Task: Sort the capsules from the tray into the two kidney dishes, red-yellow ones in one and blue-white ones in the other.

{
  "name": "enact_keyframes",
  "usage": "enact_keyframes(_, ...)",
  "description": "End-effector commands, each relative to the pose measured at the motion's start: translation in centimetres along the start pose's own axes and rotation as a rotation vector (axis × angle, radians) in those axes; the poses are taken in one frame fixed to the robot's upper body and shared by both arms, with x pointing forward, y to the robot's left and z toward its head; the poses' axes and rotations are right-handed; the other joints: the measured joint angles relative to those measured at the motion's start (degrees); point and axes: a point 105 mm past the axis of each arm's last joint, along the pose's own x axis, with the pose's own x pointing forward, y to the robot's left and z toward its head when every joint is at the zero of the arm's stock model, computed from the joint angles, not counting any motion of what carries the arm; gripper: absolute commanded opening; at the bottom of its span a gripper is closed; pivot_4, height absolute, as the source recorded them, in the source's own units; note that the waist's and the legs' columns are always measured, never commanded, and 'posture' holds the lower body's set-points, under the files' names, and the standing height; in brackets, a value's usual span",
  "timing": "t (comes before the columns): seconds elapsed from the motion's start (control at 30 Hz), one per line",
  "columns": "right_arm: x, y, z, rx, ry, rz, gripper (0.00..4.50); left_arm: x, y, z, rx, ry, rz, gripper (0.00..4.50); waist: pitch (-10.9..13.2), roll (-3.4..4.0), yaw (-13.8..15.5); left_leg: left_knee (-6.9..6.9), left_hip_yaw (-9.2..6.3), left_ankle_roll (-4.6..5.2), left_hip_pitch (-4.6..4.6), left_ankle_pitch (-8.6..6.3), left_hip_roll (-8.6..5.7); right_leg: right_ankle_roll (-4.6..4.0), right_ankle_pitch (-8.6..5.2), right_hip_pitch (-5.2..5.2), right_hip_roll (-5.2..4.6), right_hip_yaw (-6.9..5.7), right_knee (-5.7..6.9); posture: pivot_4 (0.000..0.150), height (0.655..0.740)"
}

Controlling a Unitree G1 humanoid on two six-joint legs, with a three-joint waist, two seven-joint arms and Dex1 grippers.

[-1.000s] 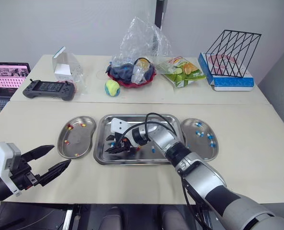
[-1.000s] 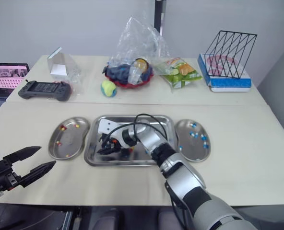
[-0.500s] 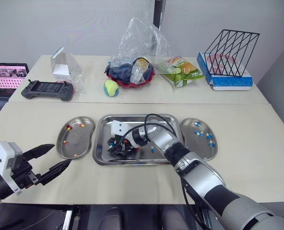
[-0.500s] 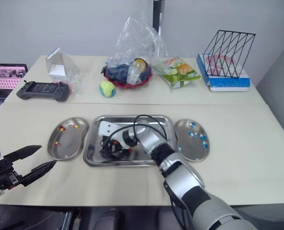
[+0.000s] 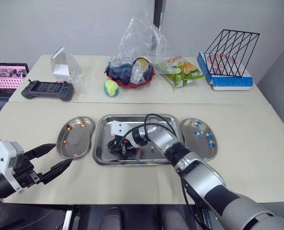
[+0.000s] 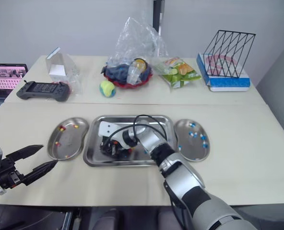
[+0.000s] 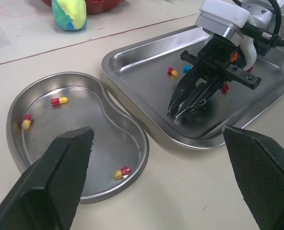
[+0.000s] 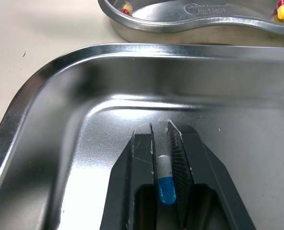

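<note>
Capsule status: I see one blue-white capsule (image 8: 164, 179) pinched lengthwise between the two black fingers (image 8: 183, 163) of the right gripper (image 8: 159, 125). Its white half points toward the fingertips. Its blue half sits deeper in the gap. The shell looks smooth and glossy where it shows.

Position: the right gripper is inside the tray (image 5: 132, 116), over the tray's left part. Its fingertips angle down at the steel floor, near the corner facing the left kidney dish (image 5: 77, 141). I cannot tell whether the tips touch the floor.

Tray contents: a red-yellow capsule (image 7: 172, 72) and a blue-ended capsule (image 7: 187, 68) lie just beside each other, close to the right gripper. Another blue capsule (image 5: 152, 149) lies farther right on the tray floor.

Dish contents: the left kidney dish sits just beside the tray's left rim and holds several red-yellow capsules (image 7: 59, 100), spread apart from one another. The right kidney dish (image 5: 199, 143) sits just beside the tray's right rim and holds several blue-white capsules (image 5: 198, 124).

Left gripper (image 5: 61, 154): its fingers are spread wide and hold nothing. It hovers over the front edge of the table (image 5: 257, 143), to the left of the left kidney dish and nearer the robot.
</note>
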Motion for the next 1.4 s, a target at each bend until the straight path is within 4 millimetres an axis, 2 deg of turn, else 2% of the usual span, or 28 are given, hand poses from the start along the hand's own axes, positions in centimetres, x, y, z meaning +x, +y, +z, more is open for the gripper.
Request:
enact_keyframes(0.03, -0.2, -0.2, 1.1, -0.006, -0.046, -0.011, 0.54, 0.0, 0.1, 0.5, 0.044, -0.002, 0.0, 4.5, 0.0, 0.0, 0.01, 0.0, 0.0, 0.0, 0.0, 0.0, 0.0, 0.0, 0.0, 0.0, 0.0, 0.0, 0.0, 0.15, 0.7174)
enact_keyframes(0.17, -0.2, 0.0, 0.3, -0.018, -0.008, -0.007, 0.54, 0.1, 0.1, 0.5, 0.049, -0.001, -0.005, 4.5, 0.0, 0.0, 0.01, 0.0, 0.0, 0.0, 0.0, 0.0, 0.0, 0.0, 0.0, 0.0, 0.0, 0.0, 0.0, 0.15, 0.7174)
enact_keyframes(0.37, -0.2, 0.0, 0.5, -0.005, -0.02, -0.007, 0.54, 0.2, 0.2, 0.5, 0.051, -0.002, -0.007, 4.5, 0.0, 0.0, -0.02, -0.01, 0.0, 0.0, 0.02, 0.0, 0.0, 0.0, 0.0, 0.0, 0.0, 0.0, 0.0, 0.15, 0.7174)
enact_keyframes(0.43, -0.3, 0.0, 0.6, -0.004, -0.023, -0.008, 0.01, 0.3, 0.2, 0.5, 0.053, -0.002, -0.008, 4.5, 0.0, 0.0, -0.02, -0.01, 0.0, 0.0, 0.01, 0.0, 0.0, 0.0, 0.0, 0.0, 0.0, 0.0, 0.0, 0.15, 0.7174)
enact_keyframes(0.53, -0.3, -0.1, 0.7, -0.005, -0.027, -0.01, 0.01, 0.3, 0.2, 0.5, 0.053, -0.003, -0.008, 4.5, 0.0, 0.0, -0.01, -0.02, 0.0, 0.0, 0.02, 0.0, 0.0, 0.0, 0.0, 0.01, 0.0, 0.0, 0.0, 0.15, 0.7174)
enact_keyframes(0.73, -0.5, 0.0, 2.9, 0.013, -0.113, 0.003, 0.01, 0.4, 0.4, 0.7, 0.057, -0.007, -0.014, 4.5, 0.0, 0.0, -0.03, -0.02, 0.0, 0.0, 0.01, 0.0, 0.0, 0.0, 0.0, 0.0, 0.0, 0.0, 0.0, 0.15, 0.7174)
enact_keyframes(0.9, -1.8, -0.2, 4.8, 0.032, -0.174, 0.009, 0.01, 0.4, 0.5, 1.0, 0.057, -0.017, -0.024, 4.5, 0.0, 0.01, 0.03, -0.02, -0.01, 0.0, 0.0, 0.0, 0.0, 0.0, 0.0, -0.01, 0.0, 0.0, 0.0, 0.15, 0.7174)
enact_keyframes(0.97, -3.4, -0.5, 5.6, 0.054, -0.21, 0.017, 0.01, 0.5, 0.5, 1.3, 0.06, -0.027, -0.032, 4.5, 0.01, 0.01, 0.12, -0.02, -0.01, 0.0, -0.01, 0.0, 0.0, 0.0, 0.0, -0.01, -0.01, 0.0, 0.0, 0.15, 0.7174)
enact_keyframes(1.13, -9.0, -3.3, 6.8, 0.095, -0.274, -0.109, 0.01, 1.3, 0.4, 2.3, 0.073, -0.06, -0.089, 4.5, 0.01, 0.0, 0.93, 0.0, -0.03, -0.03, -0.04, 0.02, -0.05, 0.0, 0.0, 0.01, -0.07, -0.06, -0.01, 0.15, 0.7174)
enact_keyframes(1.33, -14.9, -4.9, 4.6, 0.099, -0.233, -0.258, 0.01, 2.5, 0.5, 3.1, 0.081, -0.077, -0.143, 4.5, 0.01, 0.0, 1.26, -0.01, 0.0, -0.03, -0.05, 0.02, -0.07, 0.0, 0.0, 0.0, -0.07, -0.05, -0.06, 0.15, 0.7174)
enact_keyframes(1.4, -17.8, -5.7, 2.9, 0.125, -0.191, -0.35, 0.01, 3.1, 0.7, 3.3, 0.089, -0.081, -0.165, 4.5, 0.01, -0.01, 1.38, -0.01, 0.0, -0.03, -0.06, 0.02, -0.06, 0.0, 0.0, 0.0, -0.06, -0.05, -0.06, 0.15, 0.7174)
